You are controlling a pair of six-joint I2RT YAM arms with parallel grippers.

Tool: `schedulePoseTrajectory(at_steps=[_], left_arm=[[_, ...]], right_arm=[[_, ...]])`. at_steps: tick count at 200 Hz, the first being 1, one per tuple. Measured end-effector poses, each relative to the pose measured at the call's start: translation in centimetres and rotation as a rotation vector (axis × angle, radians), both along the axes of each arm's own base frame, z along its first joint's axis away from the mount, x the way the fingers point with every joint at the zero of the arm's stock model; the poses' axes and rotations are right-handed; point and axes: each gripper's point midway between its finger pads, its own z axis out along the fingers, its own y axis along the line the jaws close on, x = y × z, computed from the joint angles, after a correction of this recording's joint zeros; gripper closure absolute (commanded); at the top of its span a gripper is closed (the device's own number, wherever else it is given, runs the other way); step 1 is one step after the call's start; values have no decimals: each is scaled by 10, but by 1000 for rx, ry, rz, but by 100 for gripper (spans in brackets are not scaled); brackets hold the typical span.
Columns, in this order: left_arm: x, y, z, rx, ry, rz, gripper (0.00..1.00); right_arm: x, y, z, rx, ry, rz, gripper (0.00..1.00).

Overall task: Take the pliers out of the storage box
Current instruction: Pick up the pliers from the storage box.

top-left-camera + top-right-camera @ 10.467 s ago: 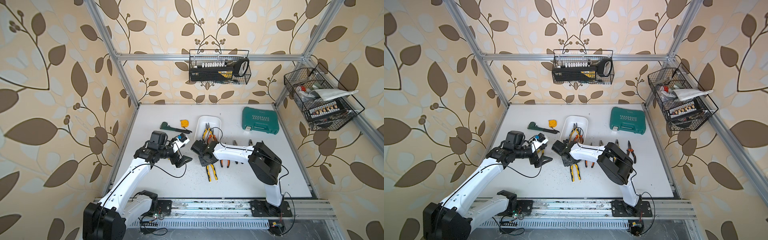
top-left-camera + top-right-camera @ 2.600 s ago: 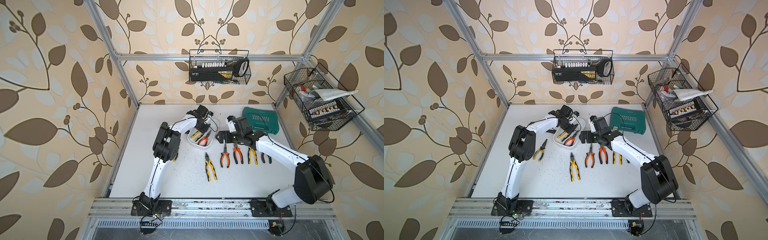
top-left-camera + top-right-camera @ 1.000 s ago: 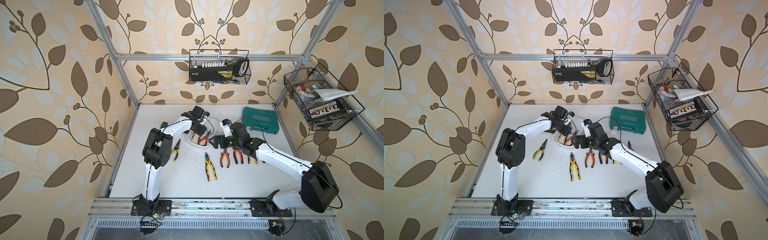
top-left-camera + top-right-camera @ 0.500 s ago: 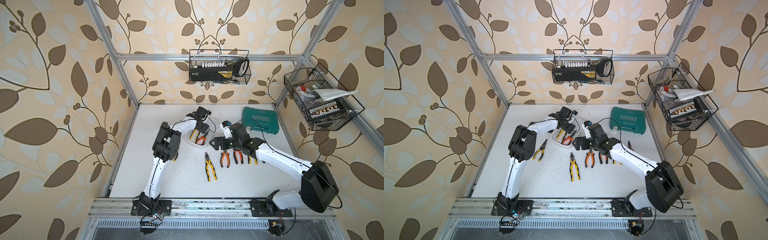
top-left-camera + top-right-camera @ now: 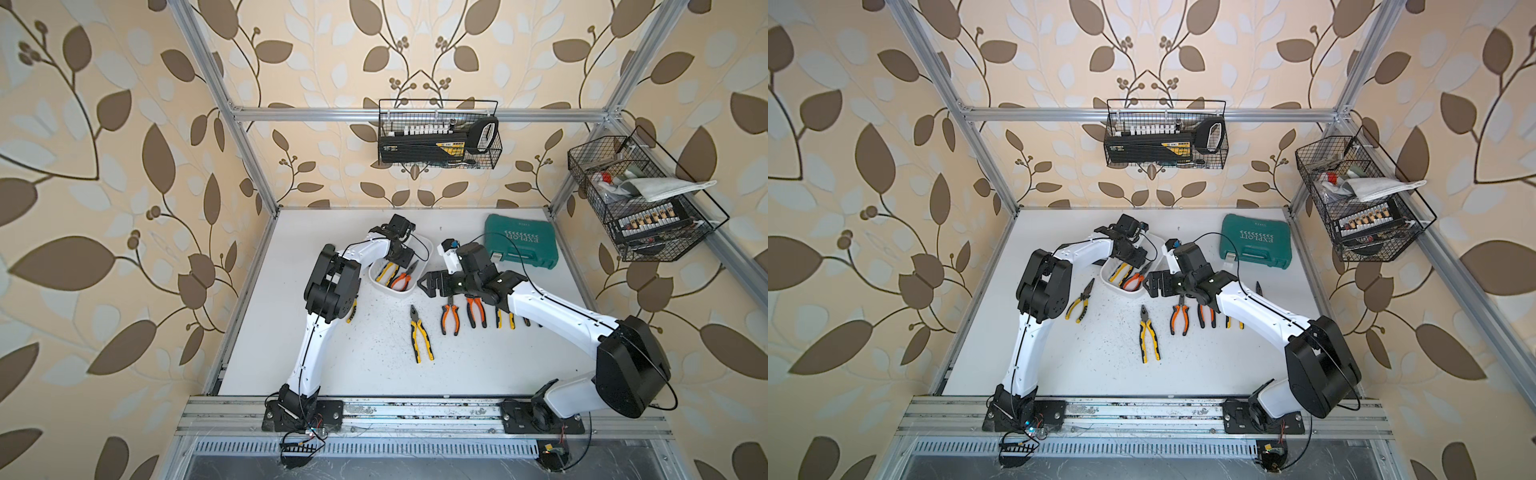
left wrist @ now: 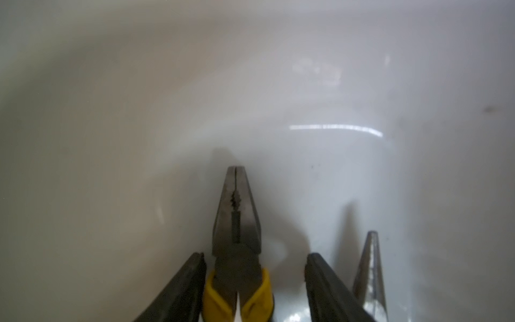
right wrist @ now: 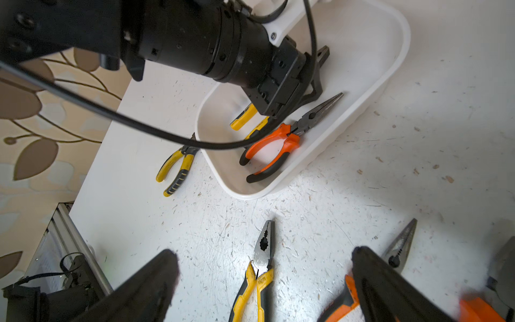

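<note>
The storage box [image 5: 398,294] lies slantwise a little far of the table's middle. Two of the pliers are in it, side by side: a yellow-handled pair [image 6: 248,223] and an orange needle-nose pair [image 7: 280,136]. Only the left wrist view shows the yellow-handled pair's steel head, shut and pointing at the box wall, with the needle-nose tip beside it. From above, the left arm's wrist covers that end.

The left gripper [image 6: 254,255] is down in the box, its fingers [image 6: 181,287] astride the yellow-handled pair just behind the head. It is about half open, one finger against a handle and the other a gap away, so nothing is clamped.

Five more pliers lie on the table [image 5: 365,365]. A yellow needle-nose pair [image 5: 1085,297] lies plain in a top view just left of the box. In a top view the left elbow hides all but its handle end [image 5: 351,313].

Near of the box, from left to right, is a row:
- a yellow combination pair [image 5: 414,321]
- a first orange pair [image 5: 450,308]
- a second orange pair [image 5: 470,311]
- a half-hidden yellow pair [image 5: 497,318] under the right arm

That makes seven: four yellow, three orange. A dark tool tip [image 5: 1259,288] shows right of that arm, and I cannot tell its kind.

The right gripper [image 5: 427,284] hovers just right of the box's near end, over the row's heads. Its fingers are spread wide and it holds and touches nothing.

A teal case [image 5: 521,245] lies far right on the table. Two wire baskets hang on the walls, a back basket [image 5: 438,133] and a side basket [image 5: 640,199].
</note>
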Motion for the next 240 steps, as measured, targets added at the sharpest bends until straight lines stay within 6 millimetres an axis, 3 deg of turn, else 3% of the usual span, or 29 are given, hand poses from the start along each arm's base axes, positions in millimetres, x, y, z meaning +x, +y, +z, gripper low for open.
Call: schedulePoseTrajectory(at_steps=[82,132,147,177,209,240], left_arm=[[-2,12,-1,87,-13,-35,40],[6,8,-3,82,-76,-75,72],[6,7,-2,85,-82,-76,77],[6,7,2,93,-78,-69,90],[-4,12,4,107,-17,-46,99],[-6,10,14,90,7,-31,100]], right_arm=[[-1,1,-4,-3,14,4,0],[-4,-3,0,-7,10,-2,0],[-3,-4,3,-5,7,-14,1],[7,-22,-2,-4,42,-132,1],[24,-43,-12,-12,95,-264,1],[30,-46,-16,-9,123,-305,1]])
